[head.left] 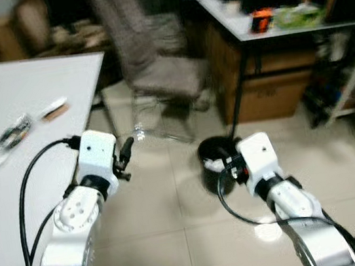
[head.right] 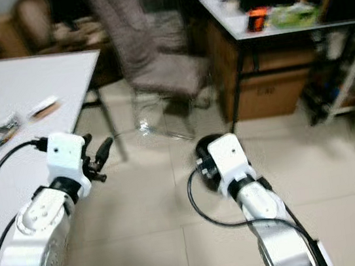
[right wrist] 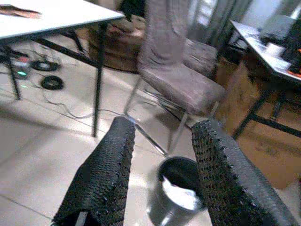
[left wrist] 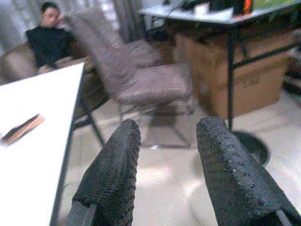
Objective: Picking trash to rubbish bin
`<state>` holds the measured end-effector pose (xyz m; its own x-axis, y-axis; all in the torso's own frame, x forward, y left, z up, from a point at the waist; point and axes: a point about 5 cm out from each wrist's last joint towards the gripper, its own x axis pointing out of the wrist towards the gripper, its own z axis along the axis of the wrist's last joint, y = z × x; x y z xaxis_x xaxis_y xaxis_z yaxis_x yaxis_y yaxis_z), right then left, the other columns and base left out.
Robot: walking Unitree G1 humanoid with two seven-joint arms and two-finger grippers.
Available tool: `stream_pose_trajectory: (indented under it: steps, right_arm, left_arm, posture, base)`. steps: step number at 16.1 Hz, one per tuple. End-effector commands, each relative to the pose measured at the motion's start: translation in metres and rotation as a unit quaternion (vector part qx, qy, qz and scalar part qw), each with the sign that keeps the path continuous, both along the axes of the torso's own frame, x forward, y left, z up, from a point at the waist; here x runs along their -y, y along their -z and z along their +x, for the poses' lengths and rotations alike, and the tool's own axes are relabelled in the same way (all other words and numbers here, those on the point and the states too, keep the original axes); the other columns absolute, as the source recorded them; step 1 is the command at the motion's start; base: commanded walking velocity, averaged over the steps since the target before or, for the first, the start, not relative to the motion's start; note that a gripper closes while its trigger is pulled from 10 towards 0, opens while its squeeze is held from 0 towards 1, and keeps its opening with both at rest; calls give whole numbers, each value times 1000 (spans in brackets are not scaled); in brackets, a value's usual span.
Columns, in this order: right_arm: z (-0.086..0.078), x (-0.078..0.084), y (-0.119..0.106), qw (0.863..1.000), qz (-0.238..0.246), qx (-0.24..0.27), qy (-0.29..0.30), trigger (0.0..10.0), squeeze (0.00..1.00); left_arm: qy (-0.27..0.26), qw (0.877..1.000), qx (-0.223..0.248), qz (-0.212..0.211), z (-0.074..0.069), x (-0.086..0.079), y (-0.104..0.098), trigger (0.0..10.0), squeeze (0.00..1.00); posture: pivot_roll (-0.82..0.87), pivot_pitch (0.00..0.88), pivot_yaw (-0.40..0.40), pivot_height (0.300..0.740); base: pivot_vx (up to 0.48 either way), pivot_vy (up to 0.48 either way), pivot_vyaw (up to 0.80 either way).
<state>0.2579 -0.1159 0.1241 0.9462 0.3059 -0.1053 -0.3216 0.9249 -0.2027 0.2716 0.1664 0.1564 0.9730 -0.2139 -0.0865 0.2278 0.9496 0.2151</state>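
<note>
- Rubbish bin (right wrist: 176,193): you've got a small black round bin on the tiled floor (head.left: 159,235), just beyond the right gripper, near the foot of the dark-legged desk (head.left: 242,31). White crumpled trash (right wrist: 181,195) sits inside it.
- Right gripper (right wrist: 162,176): you see its two black fingers spread apart, nothing between them, pointing forward toward the bin. In the head views the right wrist housing (head.left: 258,155) covers part of the bin's rim.
- Left gripper (left wrist: 167,174): fingers parted, empty, held up beside the edge of the white table (head.left: 1,105) and aimed toward the grey chair (head.left: 154,63).
- Trash on the table: you have a clear plastic wrapper with dark bits (head.left: 9,137) and a small white-and-brown piece (head.left: 53,109) lying on the white table, near each other and left of the left arm. Both blurred; can't tell exactly what they are.
- Grey upholstered chair with chrome legs stands between the white table and the desk, behind the bin.
- Desk on the right carries an orange item (head.left: 261,20) and a green packet (head.left: 297,17); cardboard boxes (head.left: 271,90) sit under it.
- A person in a dark top (left wrist: 49,40) sits in the background behind the white table, in the left wrist view.
- Cables and a black device with a green light (right wrist: 21,70) lie on the floor under the white table, in the right wrist view.
</note>
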Motion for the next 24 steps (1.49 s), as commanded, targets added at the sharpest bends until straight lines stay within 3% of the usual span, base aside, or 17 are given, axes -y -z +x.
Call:
stream_pose_trajectory:
  steps: [1, 8, 19, 24]
  right_arm:
    - [0, 8, 3, 1000, 6, -10, 16, 10000, 0]
    - [3, 9, 4, 1000, -23, 2, 14, 10000, 0]
    - [6, 10, 4, 1000, -25, 2, 16, 10000, 0]
    - [6, 12, 3, 1000, -21, 4, 23, 10000, 0]
  left_arm:
    - [-2, 1000, 4, -5, 1, 3, -1, 10000, 0]
    - [-19, 999, 29, 0, 6, 3, -3, 10000, 0]
    - [-29, 999, 31, 8, 9, 1, 0, 10000, 0]
    - [-29, 999, 32, 6, 12, 1, -1, 10000, 0]
  posture:
    - [-29, 0, 16, 740]
    - [-30, 0, 6, 740]
    - [-27, 0, 0, 740]
    - [-35, 0, 3, 740]
  base:
    - [0, 0, 0]
    - [35, 0, 0]
    - [334, 0, 510]
    - [362, 0, 0]
